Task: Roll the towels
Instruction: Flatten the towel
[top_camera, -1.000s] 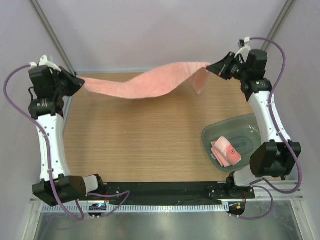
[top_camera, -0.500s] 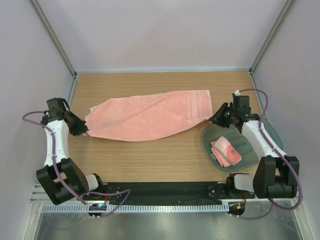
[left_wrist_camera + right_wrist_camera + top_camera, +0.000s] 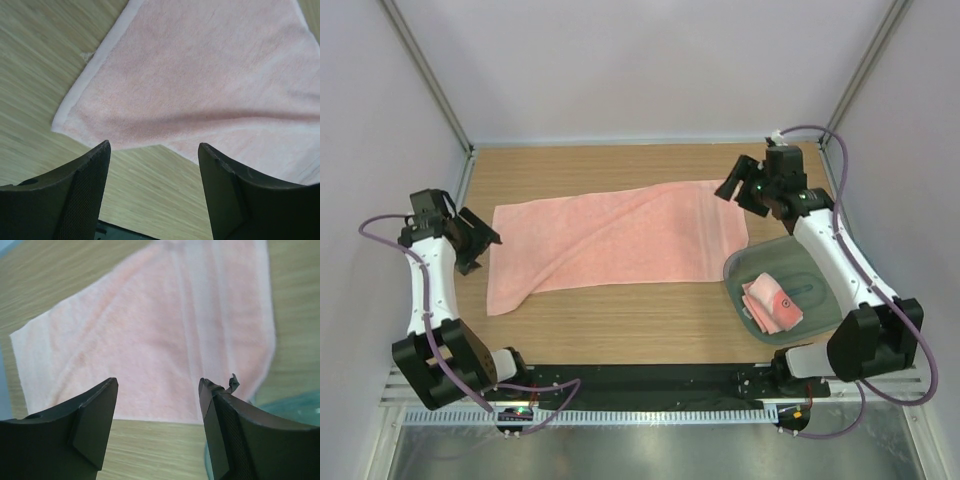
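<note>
**Salmon terry towel (image 3: 615, 240) flat on wood, both my grips empty**

It lies spread as a rough rectangle across the wood-grain table (image 3: 620, 320). Soft looped pile, smoother woven border, near-left corner sagging out of square. My left gripper (image 3: 483, 245) hovers just off its left end, jaws wide, nothing btwn them. My right gripper (image 3: 737, 192) hangs over the far-right corner, also wide & empty. 2nd towel (image 3: 770, 305) sits folded in the translucent tub (image 3: 750, 265), red-orange patch up.

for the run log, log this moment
rectangular salmon-pink terry towel: spread on table; folded pink towel: in grey-green plastic tub; jaws: both open, empty
</note>
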You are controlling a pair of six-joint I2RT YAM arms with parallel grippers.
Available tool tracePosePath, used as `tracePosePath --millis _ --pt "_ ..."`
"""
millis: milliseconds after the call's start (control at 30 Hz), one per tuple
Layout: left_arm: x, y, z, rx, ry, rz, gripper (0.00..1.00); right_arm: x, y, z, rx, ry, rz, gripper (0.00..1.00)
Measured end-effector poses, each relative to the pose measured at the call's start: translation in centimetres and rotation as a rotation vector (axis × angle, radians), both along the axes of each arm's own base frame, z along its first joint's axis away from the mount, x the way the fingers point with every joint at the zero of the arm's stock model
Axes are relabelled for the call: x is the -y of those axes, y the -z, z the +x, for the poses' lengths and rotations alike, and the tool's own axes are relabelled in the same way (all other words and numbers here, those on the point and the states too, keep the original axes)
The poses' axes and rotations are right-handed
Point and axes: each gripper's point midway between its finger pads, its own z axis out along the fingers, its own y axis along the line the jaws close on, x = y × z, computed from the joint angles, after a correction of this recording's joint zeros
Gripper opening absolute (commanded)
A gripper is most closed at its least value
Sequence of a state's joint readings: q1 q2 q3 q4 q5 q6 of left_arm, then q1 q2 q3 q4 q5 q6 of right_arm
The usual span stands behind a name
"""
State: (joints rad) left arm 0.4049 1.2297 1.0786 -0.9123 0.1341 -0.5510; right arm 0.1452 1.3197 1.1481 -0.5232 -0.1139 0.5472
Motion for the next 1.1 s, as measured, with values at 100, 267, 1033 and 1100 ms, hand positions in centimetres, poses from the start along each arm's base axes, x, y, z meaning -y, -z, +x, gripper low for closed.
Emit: tracePosePath --millis 100,267,1033,1100 --pt "-1.0 0.4 2.1 0.007 -0.026 0.001 0.69 -3.0 -2.3 2.6 0.061 -0.08 -0.005 0.72" --pt "-2.5 3.4 8.3 -0.033 -0.019 -0.051 0.62 -6.1 1.3 6.4 -0.023 -0.166 -0.023 0.72" --pt "-3.3 12.5 25.7 -0.125 0.067 0.03 0.58 -7.7 11.3 9.8 -0.266 -0.263 -0.064 0.72" --pt "-4.1 12.4 26.1 -0.124 0.067 0.049 0.58 -7.9 11.8 10.0 -0.276 -0.266 -0.061 0.72"
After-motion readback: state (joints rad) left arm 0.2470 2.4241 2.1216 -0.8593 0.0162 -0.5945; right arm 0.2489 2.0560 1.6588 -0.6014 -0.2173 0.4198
